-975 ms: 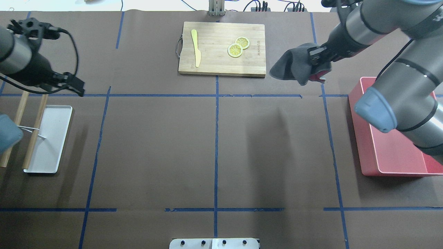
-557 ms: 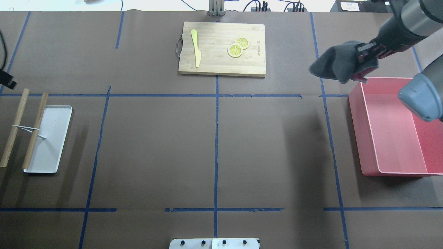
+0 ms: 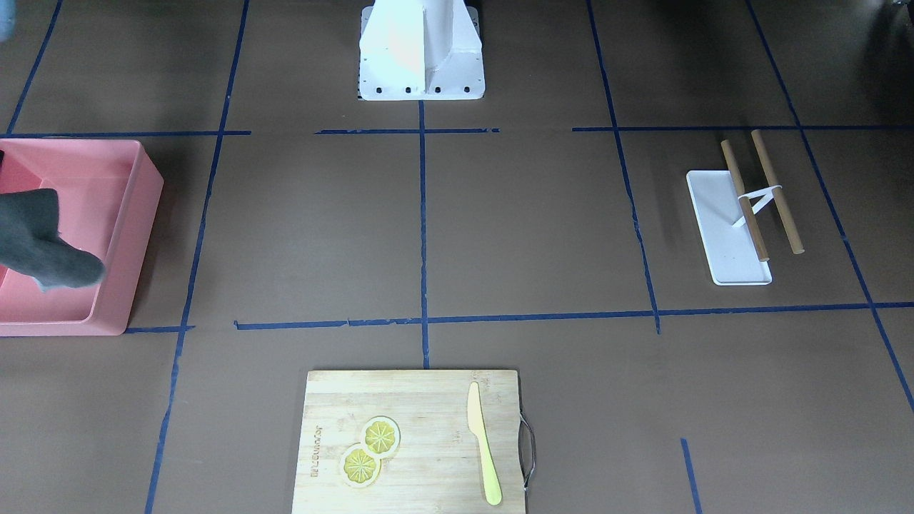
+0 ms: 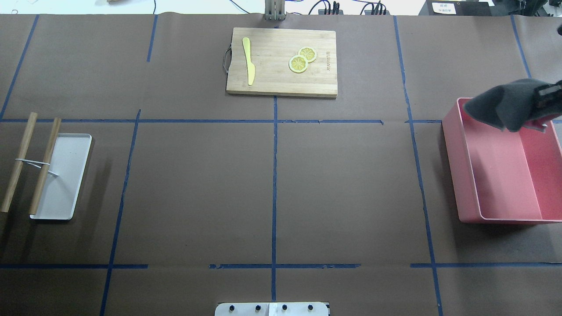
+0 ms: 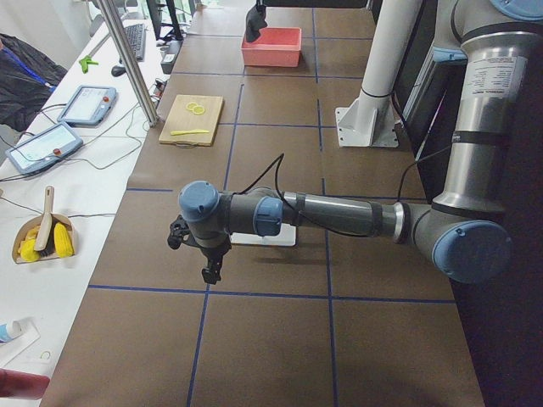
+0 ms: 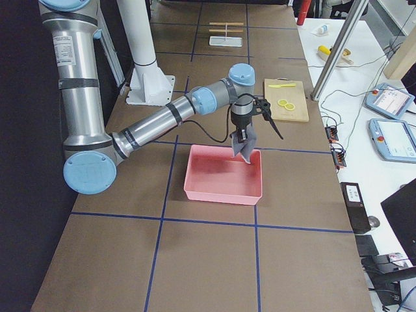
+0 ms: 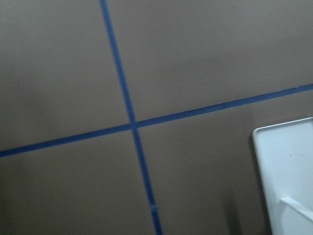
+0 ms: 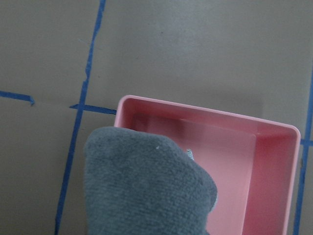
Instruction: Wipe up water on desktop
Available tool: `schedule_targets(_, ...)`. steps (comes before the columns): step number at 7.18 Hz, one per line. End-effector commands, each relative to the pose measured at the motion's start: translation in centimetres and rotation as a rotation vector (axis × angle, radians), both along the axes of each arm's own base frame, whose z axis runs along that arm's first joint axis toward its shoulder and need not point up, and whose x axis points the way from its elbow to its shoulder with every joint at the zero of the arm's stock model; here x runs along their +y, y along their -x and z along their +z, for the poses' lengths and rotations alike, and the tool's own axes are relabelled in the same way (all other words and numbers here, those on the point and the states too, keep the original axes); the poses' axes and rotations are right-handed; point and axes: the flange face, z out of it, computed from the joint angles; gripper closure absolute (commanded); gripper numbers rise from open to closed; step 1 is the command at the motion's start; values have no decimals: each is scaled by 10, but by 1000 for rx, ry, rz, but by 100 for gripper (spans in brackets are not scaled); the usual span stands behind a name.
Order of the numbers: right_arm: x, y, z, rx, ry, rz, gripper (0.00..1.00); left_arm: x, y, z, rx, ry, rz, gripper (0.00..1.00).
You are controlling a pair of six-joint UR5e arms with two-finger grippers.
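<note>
The desktop (image 4: 197, 188) is matte brown with dark-blue tape lines; I see no water on it. My right gripper (image 4: 542, 97) is shut on a dark grey cloth (image 4: 500, 105) and holds it over the far end of a pink bin (image 4: 452, 166). The cloth hangs down into the bin's opening in the exterior right view (image 6: 244, 148) and fills the lower left of the right wrist view (image 8: 146, 186). My left gripper (image 5: 208, 270) shows only in the exterior left view, above the desktop near the white tray; I cannot tell if it is open or shut.
A bamboo cutting board (image 4: 272, 79) with a yellow knife (image 4: 249, 61) and two lemon slices (image 4: 302, 59) lies at the far middle. A white tray (image 4: 61, 184) with two tied wooden sticks (image 4: 19, 162) sits at the left. The robot's base plate (image 4: 272, 309) is at the near edge.
My right arm has carried the grey cloth to the right, from beside the cutting board to above the pink bin. My left arm has left the overhead view to the left.
</note>
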Motion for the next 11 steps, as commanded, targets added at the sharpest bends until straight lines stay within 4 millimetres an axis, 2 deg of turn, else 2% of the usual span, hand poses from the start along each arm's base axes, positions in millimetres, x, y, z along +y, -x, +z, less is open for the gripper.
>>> schedule_targets(1,-7,-5,-25,-12,-8,25,100,22,18,23,11,19,-33,0)
schedule_targets(2,-23,34,-77,-29,31,20,100,22,17,23,13,18,-32,0)
schedule_targets(3,-29,69,-117,-28,66,10,100,23,17,22,13,15,-33,0)
schedule_targets(4,-18,114,-136,-41,95,-8,100,29,17,29,11,19,-33,0)
schedule_targets(5,-1,168,-160,-37,124,6,100,39,16,30,11,21,-32,0)
schedule_targets(6,28,230,-165,10,139,6,100,39,16,18,12,-2,-32,0)
schedule_targets(7,40,256,-159,37,144,-17,100,40,17,15,14,-8,-33,0)
schedule_targets(8,47,281,-157,51,155,-38,100,39,16,16,14,-7,-32,0)
schedule_targets(10,47,354,-149,10,156,5,100,39,16,12,14,-15,-32,0)
schedule_targets(11,43,392,-170,-27,174,45,100,40,16,13,14,-13,-32,0)
